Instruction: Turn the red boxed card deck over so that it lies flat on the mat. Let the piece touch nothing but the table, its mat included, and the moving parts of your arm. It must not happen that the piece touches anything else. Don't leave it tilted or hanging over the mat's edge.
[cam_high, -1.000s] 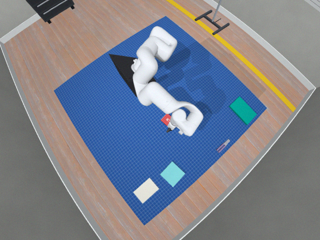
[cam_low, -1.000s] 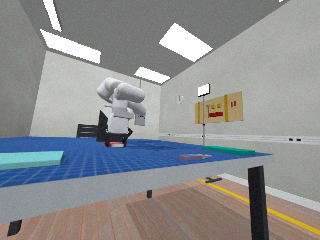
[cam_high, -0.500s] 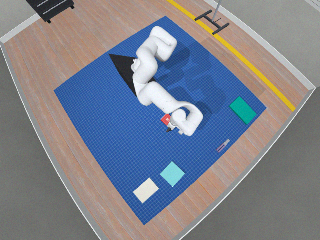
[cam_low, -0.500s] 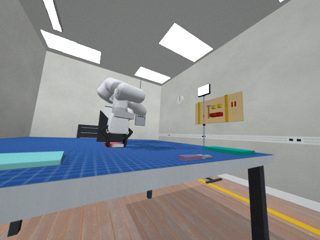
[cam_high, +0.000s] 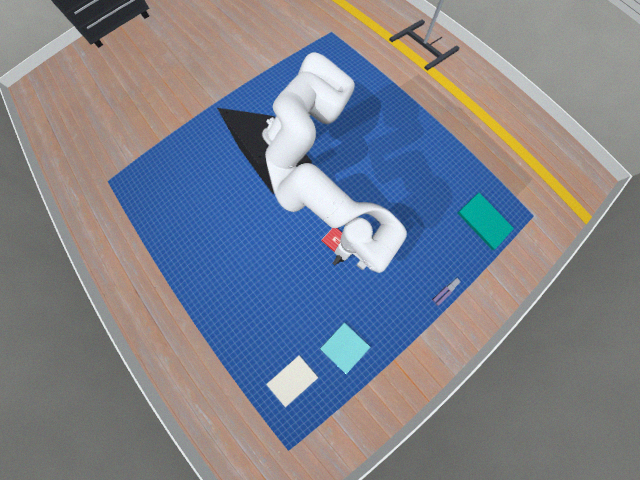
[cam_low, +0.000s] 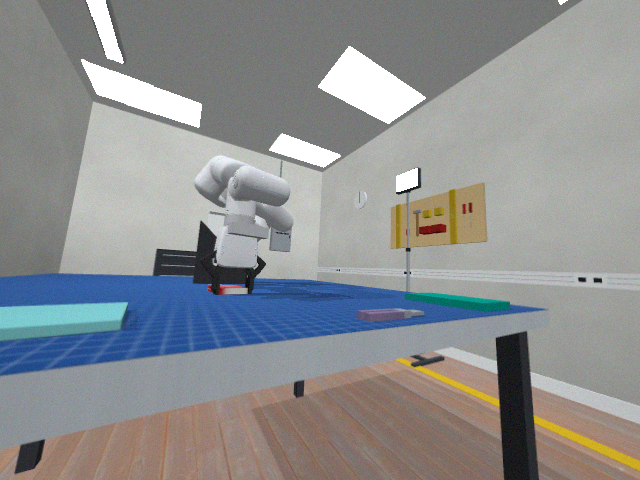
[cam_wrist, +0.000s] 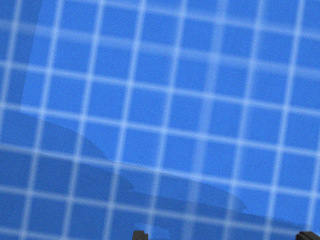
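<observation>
One white xArm 7 (cam_high: 328, 198) (cam_low: 258, 186) reaches from a black base plate (cam_high: 248, 142) at left in the top view toward the lower right, its wrist folded over the blue mat (cam_high: 206, 217) (cam_low: 170, 310) (cam_wrist: 165, 110). In the exterior view the end effector (cam_high: 343, 253) (cam_low: 233, 290) (cam_wrist: 223, 236) points down, low over the desk (cam_low: 258, 356), its fingers spread on the left and right of the red boxed card deck (cam_high: 331, 238) (cam_low: 230, 288), open and unclenched. The deck lies flat on the mat; whether either finger touches it cannot be told.

From left to right, the top view shows a cream block (cam_high: 292, 380), which the exterior view leaves out, an aqua block (cam_high: 345, 348) (cam_low: 62, 320), a purple-and-gray piece (cam_high: 444, 290) (cam_low: 387, 314) and a green block (cam_high: 485, 221) (cam_low: 457, 301), all well apart from the deck. The exterior view alone shows the deck's pale side and a tool board (cam_low: 439, 217) on the wall. The wrist view is filled by grid lines and shadow.

From above, the wrist covers part of the deck and one finger. In the exterior view, the aqua block is cut off at the left edge and the dark fingers partly hide the deck. Only two fingertips enter the wrist view, cropped at its lower edge.
</observation>
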